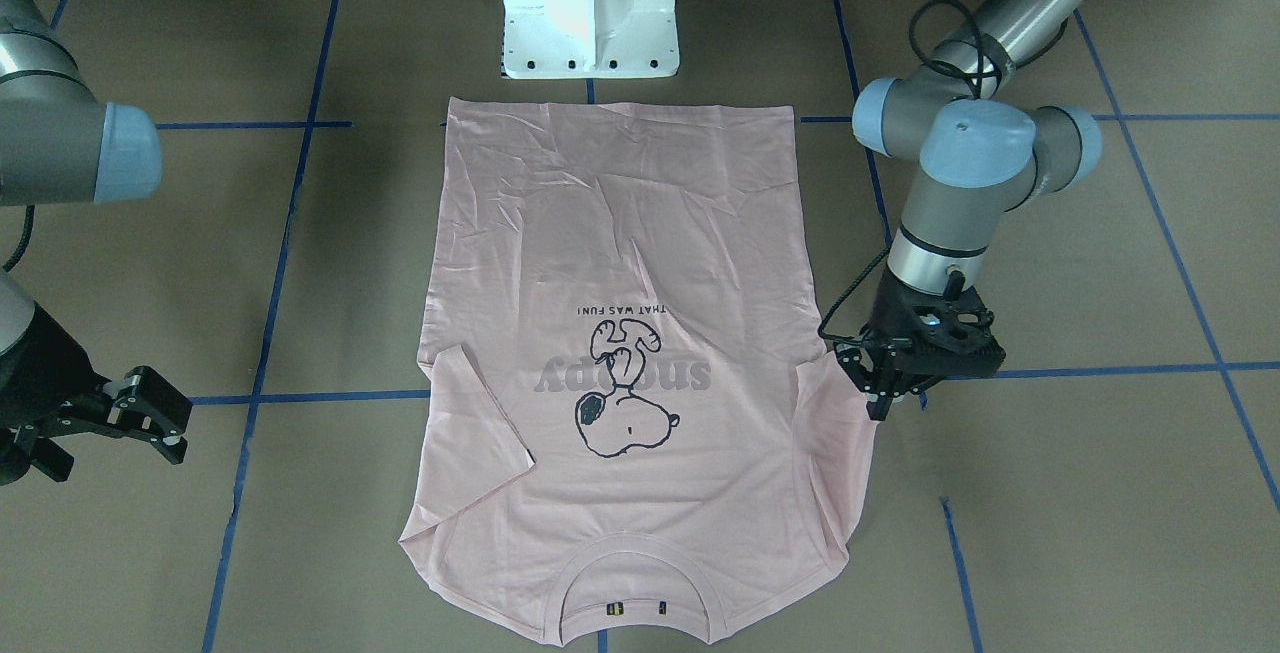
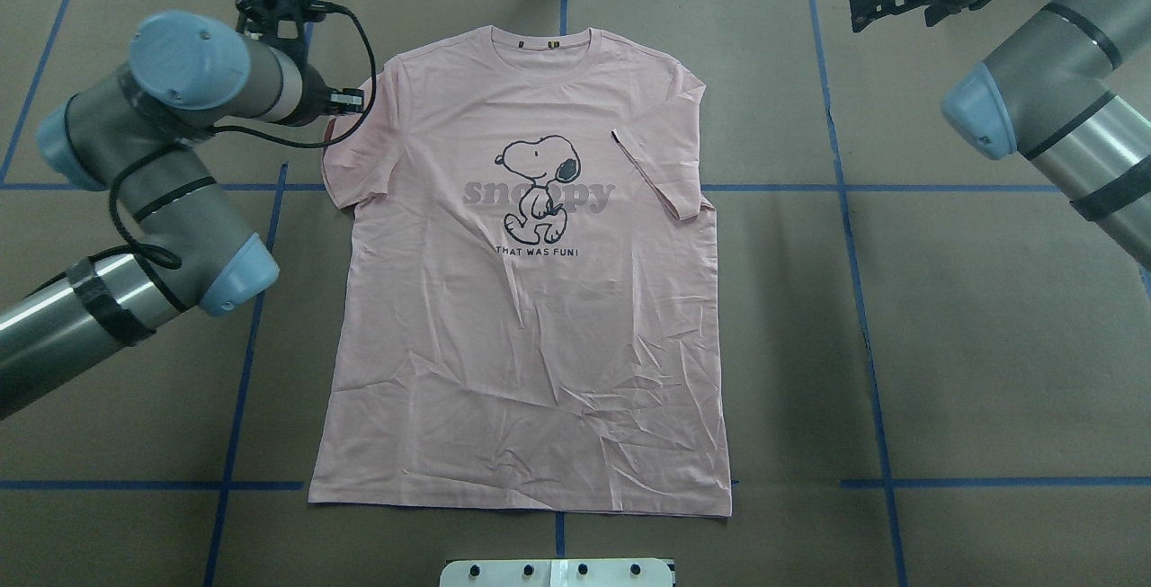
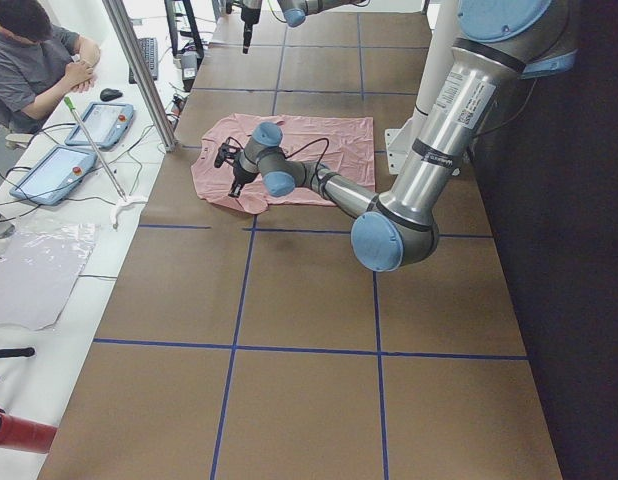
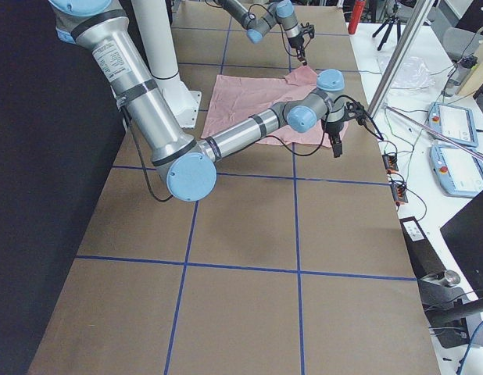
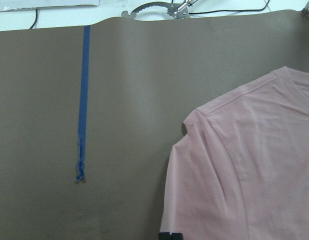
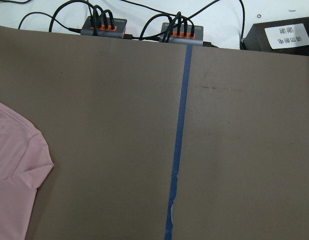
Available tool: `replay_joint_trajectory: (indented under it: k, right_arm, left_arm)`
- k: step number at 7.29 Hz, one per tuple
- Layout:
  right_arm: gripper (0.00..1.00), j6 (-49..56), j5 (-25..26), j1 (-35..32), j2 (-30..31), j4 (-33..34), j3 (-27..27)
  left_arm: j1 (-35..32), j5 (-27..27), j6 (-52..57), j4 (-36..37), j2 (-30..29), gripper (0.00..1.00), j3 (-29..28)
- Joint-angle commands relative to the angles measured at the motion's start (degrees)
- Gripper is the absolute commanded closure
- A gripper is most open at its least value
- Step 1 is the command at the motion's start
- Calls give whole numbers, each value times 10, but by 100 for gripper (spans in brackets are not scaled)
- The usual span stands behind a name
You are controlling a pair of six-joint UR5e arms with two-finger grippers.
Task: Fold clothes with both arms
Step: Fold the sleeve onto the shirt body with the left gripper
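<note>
The pale pink T-shirt (image 2: 530, 344) lay flat and front up in the middle of the brown table (image 2: 989, 344). Its hem was nearest the white pedestal base (image 1: 590, 8) and its collar was at the far side. A dark-outlined cartoon dog (image 2: 538, 182) was printed on the chest over the grey word "snoopy" (image 2: 477, 196), and below it in small dark capitals ran "THAT WAS FUN!" (image 2: 538, 252). A small black tag (image 1: 613, 609) with yellow marks sat inside the collar, too small to read.

The sleeve on the robot's right (image 2: 661, 169) was turned in over the body of the shirt. The other sleeve (image 2: 346, 164) was lifted off the table at its outer edge.

The left gripper (image 1: 882, 398) pointed down at the outer edge of that lifted sleeve. Its fingertips were drawn close together, and they pinched the cloth. The right gripper (image 1: 115, 455) hung well apart from the shirt with its 2 fingers spread wide and nothing between them.

In the right wrist view a black box (image 6: 289, 35) beyond the table edge carried a white label whose upside-down Chinese characters asked that the power not be cut. Blue tape (image 6: 179, 125) marked the table in a grid.
</note>
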State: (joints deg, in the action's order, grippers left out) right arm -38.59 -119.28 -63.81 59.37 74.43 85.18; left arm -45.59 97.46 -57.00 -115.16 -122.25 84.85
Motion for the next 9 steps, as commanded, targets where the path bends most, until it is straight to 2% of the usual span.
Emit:
replay_joint_trajectory:
  k: [1,3,4,5,6,8,9]
  right_arm:
    - [0,0,1,0,0,0,0]
    - [0,0,1,1,0,0,-1]
    - [0,0,1,2,0,0,-1]
    - [0,-1,0,2,-1,-1,0]
    - [0,0,0,4,-1,-2,2]
    - [0,-23,3,21,-1,-1,15]
    - [0,-82,5,39,0,1,44]
  left_arm:
    - [44,-36,-84,91,-99,100,-49]
    - [65,-66,-119,91,-166,100,-148]
    - [65,-68,-117,91,-173,100,-166]
    - [65,-68,-104,90,-172,31,-166]
    - [64,-66,-56,86,-167,0,-150]
    - [63,-43,-31,87,-128,0,-47]
    - [62,-12,-29,89,-88,0,18]
